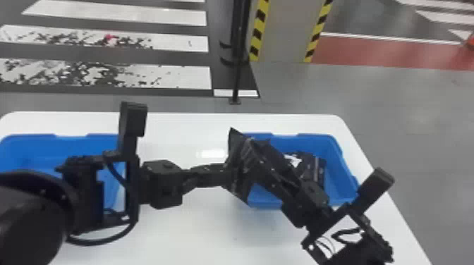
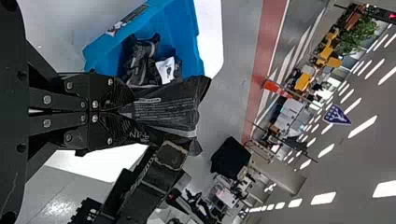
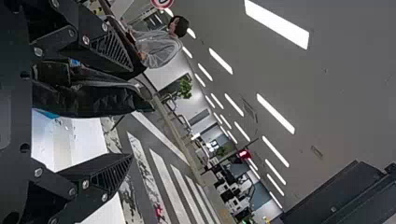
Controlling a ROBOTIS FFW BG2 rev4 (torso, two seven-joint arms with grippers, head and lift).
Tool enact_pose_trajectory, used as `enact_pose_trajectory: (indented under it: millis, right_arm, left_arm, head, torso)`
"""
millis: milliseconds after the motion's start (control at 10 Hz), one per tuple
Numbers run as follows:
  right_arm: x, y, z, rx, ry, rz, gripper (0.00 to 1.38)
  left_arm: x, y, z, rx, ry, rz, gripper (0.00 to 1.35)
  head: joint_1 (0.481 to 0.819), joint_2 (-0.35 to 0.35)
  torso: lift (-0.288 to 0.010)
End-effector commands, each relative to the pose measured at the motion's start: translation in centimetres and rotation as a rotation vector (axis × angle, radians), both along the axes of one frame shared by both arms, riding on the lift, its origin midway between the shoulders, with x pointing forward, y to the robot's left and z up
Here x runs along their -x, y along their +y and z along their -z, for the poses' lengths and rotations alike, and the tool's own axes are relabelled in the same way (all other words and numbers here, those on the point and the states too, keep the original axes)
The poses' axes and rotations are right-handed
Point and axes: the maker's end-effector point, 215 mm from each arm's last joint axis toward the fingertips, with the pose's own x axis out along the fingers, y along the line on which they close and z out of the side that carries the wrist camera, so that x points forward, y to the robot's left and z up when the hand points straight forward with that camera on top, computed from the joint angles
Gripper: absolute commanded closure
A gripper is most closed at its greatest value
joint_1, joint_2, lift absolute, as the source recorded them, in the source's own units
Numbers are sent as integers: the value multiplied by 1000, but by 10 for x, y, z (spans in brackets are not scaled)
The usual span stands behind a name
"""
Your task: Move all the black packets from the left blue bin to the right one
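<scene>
The black packet (image 1: pixel 243 169) extends its long axis onward from the left gripper (image 1: pixel 226 174), which pinches one end, its flared end towards the right blue bin (image 1: pixel 338 169). The right gripper (image 1: pixel 269 156) has its fingers apart, the packet between them. Black packets (image 1: pixel 314 169) lie in that bin. White table (image 1: pixel 197 225) shows between the bins; beyond its far edge run grey floor (image 1: pixel 405 116) and striped crossing (image 1: pixel 176 77).

Black packet (image 2: pixel 163 109) aloft; others (image 1: pixel 316 167) in right bin (image 1: pixel 340 176).
</scene>
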Motion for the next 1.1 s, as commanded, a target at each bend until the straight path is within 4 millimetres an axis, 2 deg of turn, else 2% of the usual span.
enact_pose_trajectory:
  millis: [0,100,400,500,600,700,800,900,1000]
  right_arm:
    - [3,10,1,-33,13,-24,978]
    - [3,11,1,-35,14,-23,1309]
    - [5,16,-4,-82,19,-36,1283]
    - [5,15,-4,-92,21,-35,1283]
    - [3,8,-4,-94,20,-20,1283]
    - [-3,-4,5,-80,34,5,1283]
    - [-12,-27,19,-37,49,48,1283]
    - [-25,-51,32,12,69,84,1283]
    - [-36,-78,37,53,70,127,1283]
  left_arm:
    - [1,-1,0,1,4,3,1207]
    - [1,0,1,-1,4,2,1207]
    - [-2,1,-1,3,-3,-5,1194]
    - [-4,4,-1,10,-8,-19,947]
    - [-2,8,4,12,4,-30,483]
    - [1,10,8,19,12,-35,170]
    - [10,14,12,35,18,-43,93]
    - [27,18,12,52,22,-49,139]
    - [40,20,11,50,7,-51,145]
  head:
    - [695,-156]
    - [695,-150]
    - [695,-138]
    - [695,-135]
    - [695,-132]
    - [695,-130]
    - [695,-133]
    - [695,-149]
    - [695,-174]
  torso:
    - [-137]
    - [-137]
    - [-137]
    - [-137]
    - [-137]
    - [-137]
    - [-137]
    - [-137]
    - [-137]
